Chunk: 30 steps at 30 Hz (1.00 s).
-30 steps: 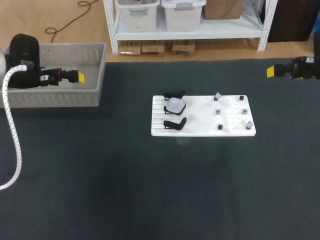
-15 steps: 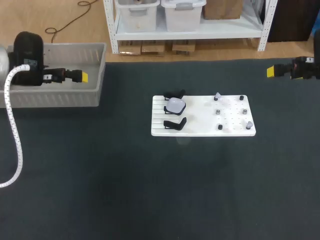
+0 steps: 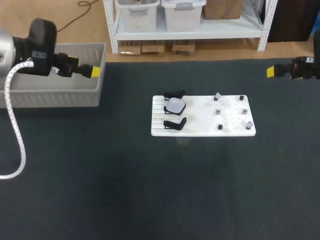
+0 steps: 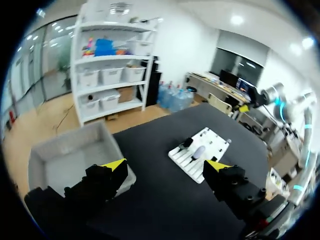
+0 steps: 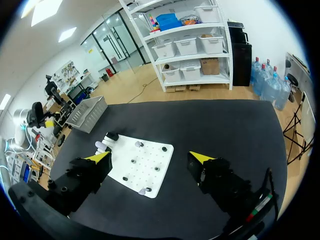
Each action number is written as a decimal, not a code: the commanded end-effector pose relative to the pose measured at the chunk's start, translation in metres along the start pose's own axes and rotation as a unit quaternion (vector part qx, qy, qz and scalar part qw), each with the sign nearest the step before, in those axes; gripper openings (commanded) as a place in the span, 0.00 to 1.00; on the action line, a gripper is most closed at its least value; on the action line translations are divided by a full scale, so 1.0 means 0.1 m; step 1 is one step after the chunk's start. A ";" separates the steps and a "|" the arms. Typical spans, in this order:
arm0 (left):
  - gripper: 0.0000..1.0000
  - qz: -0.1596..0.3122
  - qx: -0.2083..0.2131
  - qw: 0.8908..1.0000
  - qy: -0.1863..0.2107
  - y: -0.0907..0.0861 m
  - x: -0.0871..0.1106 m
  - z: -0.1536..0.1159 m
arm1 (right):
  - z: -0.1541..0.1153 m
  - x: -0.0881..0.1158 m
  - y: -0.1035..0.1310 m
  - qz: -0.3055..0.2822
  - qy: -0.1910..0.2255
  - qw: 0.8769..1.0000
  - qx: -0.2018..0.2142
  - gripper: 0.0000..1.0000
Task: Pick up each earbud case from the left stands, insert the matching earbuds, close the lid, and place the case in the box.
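Observation:
A white earbud case (image 3: 175, 105) rests on the middle of three black stands (image 3: 175, 123) at the left end of a white board (image 3: 235, 131); the other two stands hold nothing. Small earbuds (image 3: 218, 95) and dark pegs dot the board's right half. My left gripper (image 3: 92, 71) hovers open over the right rim of the grey box (image 3: 55, 97), far left of the board. In the left wrist view the gripper (image 4: 165, 167) holds nothing, and the board (image 4: 215, 143) with the case (image 4: 198, 150) lies ahead. My right gripper (image 3: 272, 71) hangs open at the far right; its wrist view shows the open gripper (image 5: 150, 157) over bare table to the right of the board (image 5: 157, 180), holding nothing.
The grey box (image 4: 75, 155) stands at the table's back left corner and looks to hold nothing. It also shows far off in the right wrist view, the box (image 5: 90, 112) beyond the board. Dark table (image 3: 150, 190) surrounds the board on all sides.
My left arm has swung right and toward the table's back, from over the box's inside to its right rim. The right arm, board and case have not moved.

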<state>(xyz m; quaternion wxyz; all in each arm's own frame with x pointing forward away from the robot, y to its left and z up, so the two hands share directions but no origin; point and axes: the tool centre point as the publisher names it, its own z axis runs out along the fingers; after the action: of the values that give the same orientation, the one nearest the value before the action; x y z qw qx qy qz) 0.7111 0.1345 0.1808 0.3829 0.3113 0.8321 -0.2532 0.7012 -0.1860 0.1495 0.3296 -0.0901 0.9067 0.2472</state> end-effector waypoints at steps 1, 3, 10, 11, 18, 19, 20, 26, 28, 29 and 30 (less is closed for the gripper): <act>1.00 0.068 0.113 0.991 0.003 0.00 -0.02 0.05 | 0.00 0.00 0.00 0.000 0.000 1.000 0.001 1.00; 1.00 0.086 0.124 0.988 0.009 -0.02 0.00 0.10 | 0.00 0.00 0.00 0.000 0.000 1.000 0.001 1.00; 1.00 0.157 0.157 0.975 0.030 -0.10 0.06 0.26 | 0.00 0.00 0.00 0.000 0.000 1.000 0.001 1.00; 1.00 0.163 0.162 0.973 0.030 -0.11 0.06 0.29 | 0.00 0.00 0.00 0.000 0.000 1.000 0.001 1.00; 1.00 0.223 0.177 0.958 0.037 -0.19 0.10 0.57 | 0.00 0.00 0.00 0.000 0.000 1.000 0.001 1.00; 1.00 0.230 0.180 0.956 0.037 -0.21 0.11 0.60 | 0.00 0.00 0.00 0.000 0.000 1.000 0.001 1.00; 1.00 0.236 0.186 0.953 0.037 -0.24 0.11 0.64 | 0.00 0.00 0.00 0.000 0.000 1.000 0.001 1.00; 1.00 0.259 0.217 0.940 0.040 -0.38 0.16 0.85 | 0.00 0.00 0.00 0.000 0.000 1.000 0.001 1.00; 1.00 0.266 0.224 0.937 0.044 -0.42 0.19 0.92 | 0.00 0.00 0.00 0.000 0.000 1.000 0.001 1.00; 1.00 0.269 0.228 0.935 0.046 -0.43 0.20 0.96 | 0.00 0.00 0.00 0.000 0.000 1.000 0.001 1.00; 1.00 0.272 0.230 0.933 0.047 -0.44 0.22 0.99 | 0.00 0.00 0.00 0.000 0.000 1.000 0.001 1.00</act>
<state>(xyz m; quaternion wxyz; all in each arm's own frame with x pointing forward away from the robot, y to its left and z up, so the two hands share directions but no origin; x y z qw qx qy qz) 0.7054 0.0553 0.1219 0.3324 0.6063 0.6599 -0.2941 0.7012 -0.1860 0.1495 0.3296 -0.0901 0.9067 0.2472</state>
